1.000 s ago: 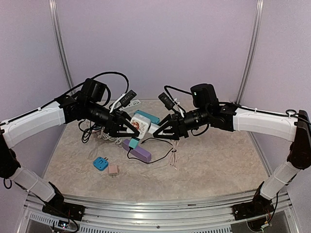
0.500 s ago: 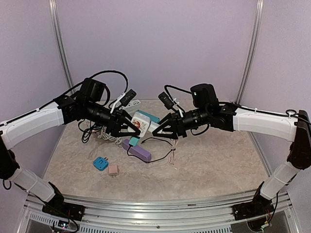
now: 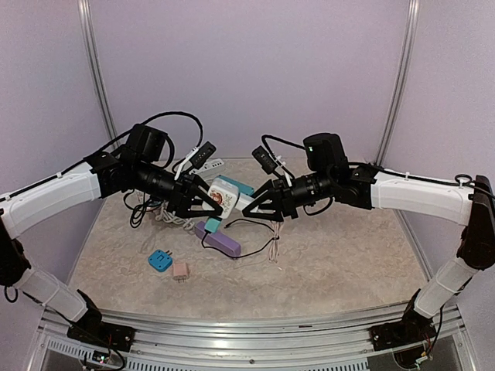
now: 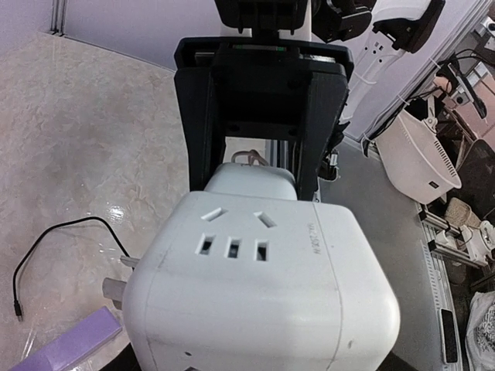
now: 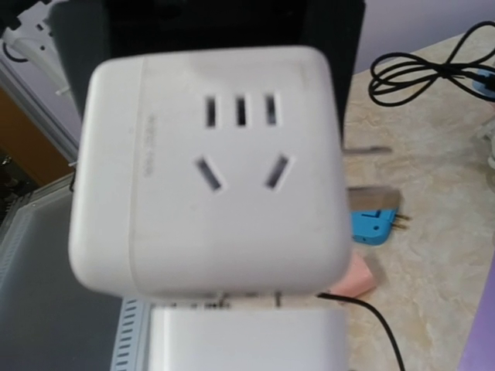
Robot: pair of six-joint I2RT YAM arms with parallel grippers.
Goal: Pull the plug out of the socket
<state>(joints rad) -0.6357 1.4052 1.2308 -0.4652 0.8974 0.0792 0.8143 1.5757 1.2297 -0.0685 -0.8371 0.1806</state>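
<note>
My left claw (image 3: 207, 204) clamps the white socket cube (image 3: 223, 196), held up high above the desk. My right claw (image 3: 257, 206) grips the white plug (image 4: 251, 179), seated against the cube.

The socket cube (image 3: 224, 194) with its plug (image 3: 247, 202) is still held at the same height

You are looking into a robotics lab's test cell: plain lilac walls (image 3: 247, 69) framed by aluminium posts (image 3: 91, 62); a marble-patterned table (image 3: 348, 255) edged with metal rail (image 3: 247, 328); beyond it, a white basket (image 4: 421, 154) and loose cables (image 4: 464, 73) clutter the room.
</note>
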